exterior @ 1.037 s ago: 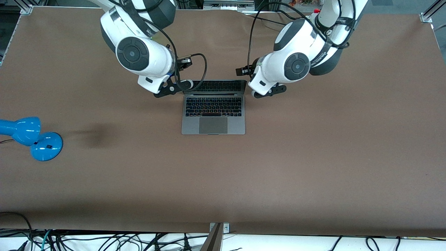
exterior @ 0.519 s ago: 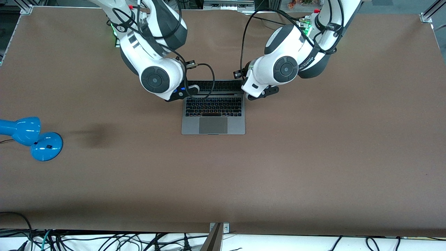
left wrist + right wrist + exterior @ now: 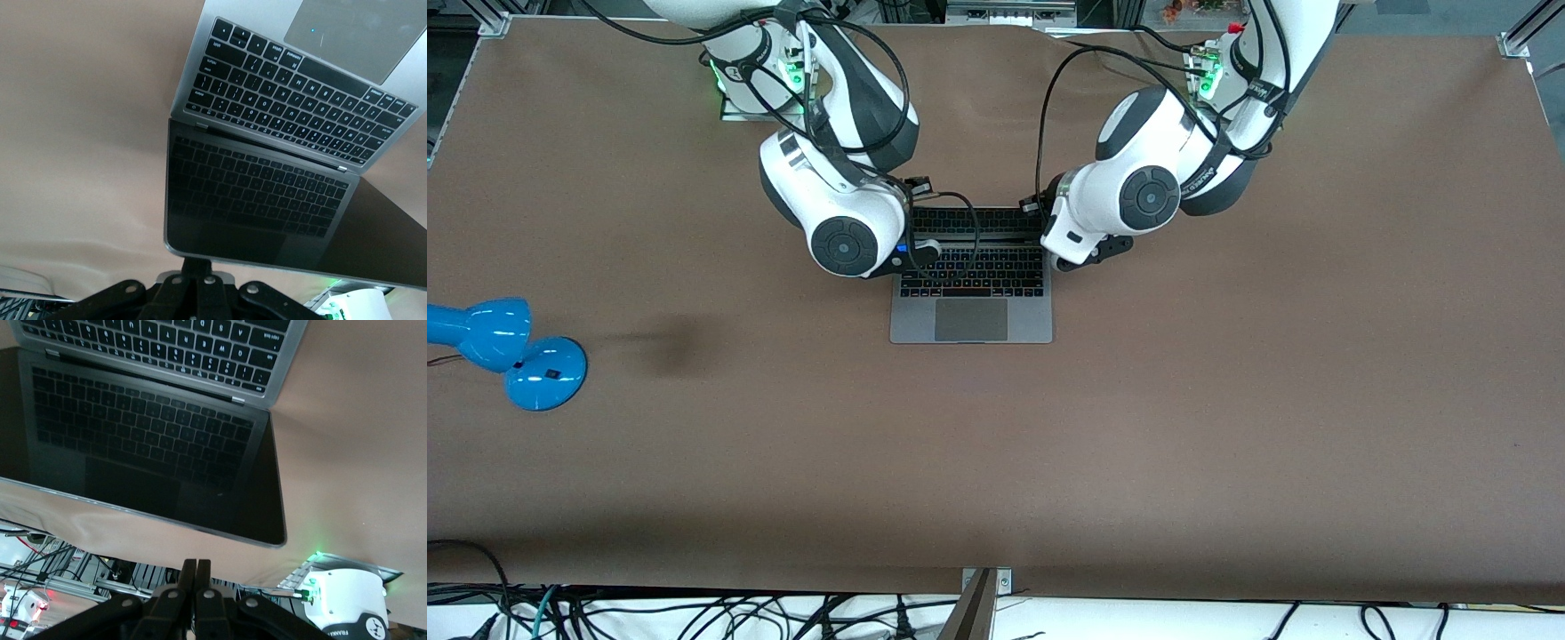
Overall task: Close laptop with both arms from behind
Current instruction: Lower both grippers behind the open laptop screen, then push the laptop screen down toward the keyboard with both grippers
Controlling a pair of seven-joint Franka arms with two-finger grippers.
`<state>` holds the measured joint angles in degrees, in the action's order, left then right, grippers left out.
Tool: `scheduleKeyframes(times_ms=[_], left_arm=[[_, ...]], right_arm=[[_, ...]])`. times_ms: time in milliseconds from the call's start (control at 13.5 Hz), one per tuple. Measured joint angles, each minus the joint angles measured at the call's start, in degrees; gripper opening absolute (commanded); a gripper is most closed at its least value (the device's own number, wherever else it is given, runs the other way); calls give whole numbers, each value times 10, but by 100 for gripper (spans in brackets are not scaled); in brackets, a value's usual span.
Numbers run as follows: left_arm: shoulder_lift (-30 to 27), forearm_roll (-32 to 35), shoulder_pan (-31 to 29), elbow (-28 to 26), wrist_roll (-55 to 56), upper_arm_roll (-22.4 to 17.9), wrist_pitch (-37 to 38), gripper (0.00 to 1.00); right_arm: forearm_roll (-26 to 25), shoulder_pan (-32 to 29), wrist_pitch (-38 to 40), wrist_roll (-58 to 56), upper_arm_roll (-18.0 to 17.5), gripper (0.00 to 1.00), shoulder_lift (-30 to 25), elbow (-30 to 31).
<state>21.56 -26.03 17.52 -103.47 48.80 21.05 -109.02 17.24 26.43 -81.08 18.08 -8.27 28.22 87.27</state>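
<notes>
The space-grey laptop [image 3: 971, 320] lies open at the table's middle, its lid [image 3: 975, 224] standing up behind the black keyboard. My right gripper [image 3: 914, 258] is at the lid's corner toward the right arm's end. My left gripper [image 3: 1087, 256] is at the lid's other corner. In the left wrist view my shut left gripper [image 3: 197, 267] touches the top edge of the lid [image 3: 253, 200]. In the right wrist view my shut right gripper [image 3: 197, 568] sits just above the lid's top edge [image 3: 167, 513]; I cannot tell if it touches.
A blue desk lamp [image 3: 507, 347] lies at the right arm's end of the table. Black cables loop from both wrists above the laptop's hinge. Bare brown tabletop [image 3: 1227, 427] surrounds the laptop.
Both arms have lowered and come toward the front camera against the lid's back. The lid has hardly moved.
</notes>
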Motion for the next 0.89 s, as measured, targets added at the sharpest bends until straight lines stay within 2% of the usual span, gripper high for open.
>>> scheduleKeyframes(times_ms=[370, 889], left_arm=[[7, 0, -10, 13, 0, -9, -5, 0], [58, 0, -18, 59, -1, -23, -7, 0]], right_arm=[[0, -1, -28, 0, 4, 6, 3, -1], [-2, -4, -53, -12, 9, 6, 22, -1]])
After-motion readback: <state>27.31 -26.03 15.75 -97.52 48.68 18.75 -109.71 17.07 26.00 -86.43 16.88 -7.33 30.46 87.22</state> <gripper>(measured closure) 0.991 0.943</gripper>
